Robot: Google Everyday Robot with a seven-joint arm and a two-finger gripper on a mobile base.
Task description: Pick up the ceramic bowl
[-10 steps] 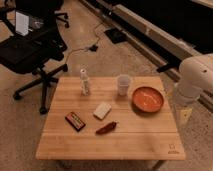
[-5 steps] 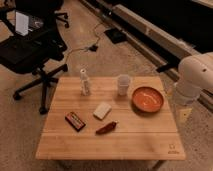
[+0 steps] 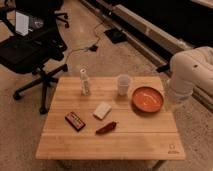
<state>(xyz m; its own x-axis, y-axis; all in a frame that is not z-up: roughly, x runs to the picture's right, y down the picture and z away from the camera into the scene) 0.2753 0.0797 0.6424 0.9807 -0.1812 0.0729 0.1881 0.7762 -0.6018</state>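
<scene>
Your claw is hidden behind the white arm (image 3: pixel 190 70), which hangs just off the right edge of the counter (image 3: pixel 145 145), beside the ceramic bowl (image 3: pixel 147 98). You have bare wood on the bowl's near side. The cup (image 3: pixel 123 84) stands close on its left, and the white block (image 3: pixel 102 110) lies farther left.

Item: arm (image 3: pixel 194 66), single, sitting at the right edge of the view. The shell is showing off-white to pale cream, smooth and matte, in bulky rounded sections. The upper section is reading as a fat tube. A ball-like joint is linking it to a shorter cylinder (image 3: pixel 176 92), which is looking greyer in shadow. Seams, screws and markings: cannot tell. Claw: not showing, with the arm's lower end fading out beside the right edge of the worktop (image 3: pixel 125 142).
</scene>
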